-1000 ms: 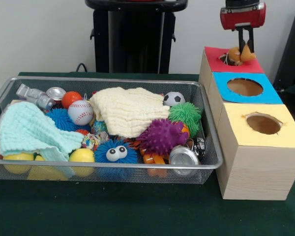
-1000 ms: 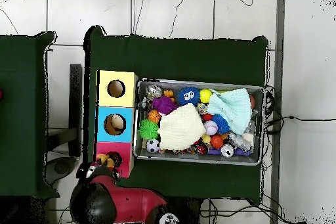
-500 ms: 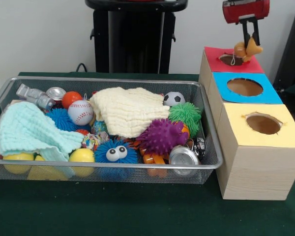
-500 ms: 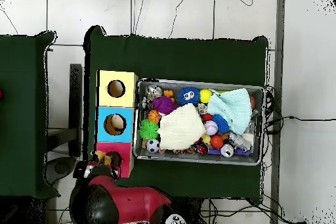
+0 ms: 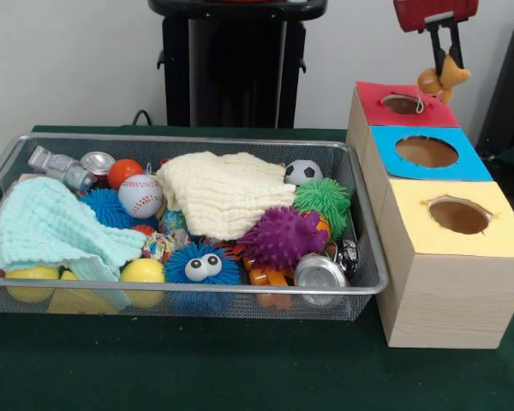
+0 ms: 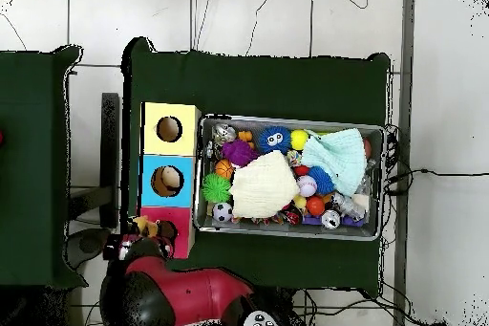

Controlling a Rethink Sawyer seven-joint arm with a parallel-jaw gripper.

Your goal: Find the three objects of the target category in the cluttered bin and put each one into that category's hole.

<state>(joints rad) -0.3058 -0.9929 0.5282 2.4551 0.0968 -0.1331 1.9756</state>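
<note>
The wire mesh bin (image 5: 197, 138) sits left of the boxes, full of balls, spiky toys, cans and two cloths; it also shows in the overhead view (image 6: 287, 119). The red-faced hole (image 5: 402, 104) is in the farthest box; it also shows in the overhead view (image 6: 165, 231). My gripper (image 5: 448, 62) hangs above and a little right of that hole. It is shut on a small orange toy (image 5: 440, 80) with a thin white string dangling toward the hole. In the overhead view the toy (image 6: 145, 225) shows beside the red face.
A blue-faced hole (image 5: 427, 151) and a yellow-faced hole (image 5: 459, 215) lie nearer the camera in the same row of boxes. In the bin lie a cream cloth (image 5: 223, 193), a mint cloth (image 5: 56, 227), a purple spiky ball (image 5: 283, 237) and a baseball (image 5: 140, 195).
My gripper has risen from the red-faced hole, drifting slightly right in the front view, with the orange toy still in it. The bin's contents have not moved.
</note>
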